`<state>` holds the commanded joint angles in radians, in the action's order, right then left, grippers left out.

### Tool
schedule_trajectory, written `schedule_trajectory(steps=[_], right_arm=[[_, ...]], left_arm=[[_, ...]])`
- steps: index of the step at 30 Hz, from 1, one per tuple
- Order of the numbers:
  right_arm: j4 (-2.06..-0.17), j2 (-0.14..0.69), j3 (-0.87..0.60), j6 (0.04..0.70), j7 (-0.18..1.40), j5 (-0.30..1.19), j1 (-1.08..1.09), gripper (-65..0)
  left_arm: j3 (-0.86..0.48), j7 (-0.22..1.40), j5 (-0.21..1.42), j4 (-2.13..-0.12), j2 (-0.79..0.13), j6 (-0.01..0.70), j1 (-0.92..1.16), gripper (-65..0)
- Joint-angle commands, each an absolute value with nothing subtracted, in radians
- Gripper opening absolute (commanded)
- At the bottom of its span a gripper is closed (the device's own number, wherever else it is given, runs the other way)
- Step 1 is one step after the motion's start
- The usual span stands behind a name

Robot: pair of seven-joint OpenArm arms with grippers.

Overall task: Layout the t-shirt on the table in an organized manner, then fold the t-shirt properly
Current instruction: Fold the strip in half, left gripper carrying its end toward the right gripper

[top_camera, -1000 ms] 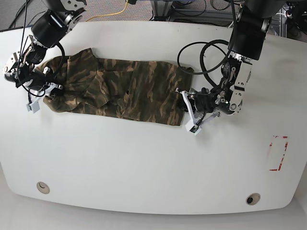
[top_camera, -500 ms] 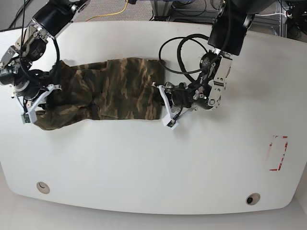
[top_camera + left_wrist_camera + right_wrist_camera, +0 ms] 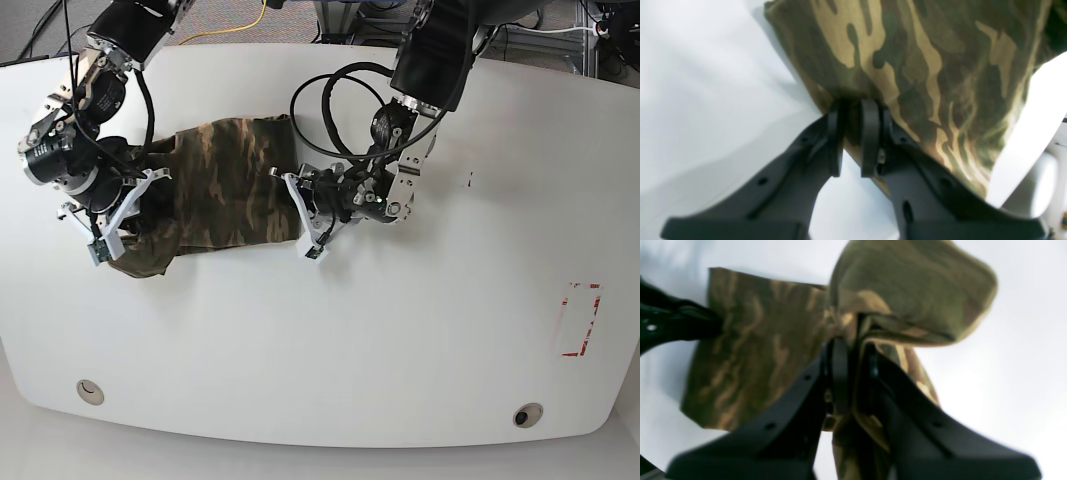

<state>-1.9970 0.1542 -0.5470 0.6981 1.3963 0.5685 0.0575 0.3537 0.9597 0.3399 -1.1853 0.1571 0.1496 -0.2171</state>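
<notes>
On the upper left of the glossy white tabletop [image 3: 380, 340], a camouflage t-shirt [image 3: 230, 185] lies bunched. The right gripper [image 3: 853, 373] pinches a raised fold of it between its jaws. At the shirt's opposite edge, the left gripper [image 3: 853, 140] has its jaws nearly together over the cloth; whether they grip it is unclear.

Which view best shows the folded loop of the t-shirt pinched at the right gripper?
The right wrist view: the t-shirt bulges up close around the right gripper. The base view shows that spot small, partly hidden by the arm; the left wrist view shows cloth at the left gripper instead.
</notes>
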Motion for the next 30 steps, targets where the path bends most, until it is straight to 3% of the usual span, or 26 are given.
schedule_trajectory(steps=[30], right_arm=[[-1.989,-0.008,-0.476,0.698,1.396,0.561,0.051,-63.6]], left_arm=[[0.354,0.935,0.343,-1.129,0.157,0.147,-0.219,-58.1]])
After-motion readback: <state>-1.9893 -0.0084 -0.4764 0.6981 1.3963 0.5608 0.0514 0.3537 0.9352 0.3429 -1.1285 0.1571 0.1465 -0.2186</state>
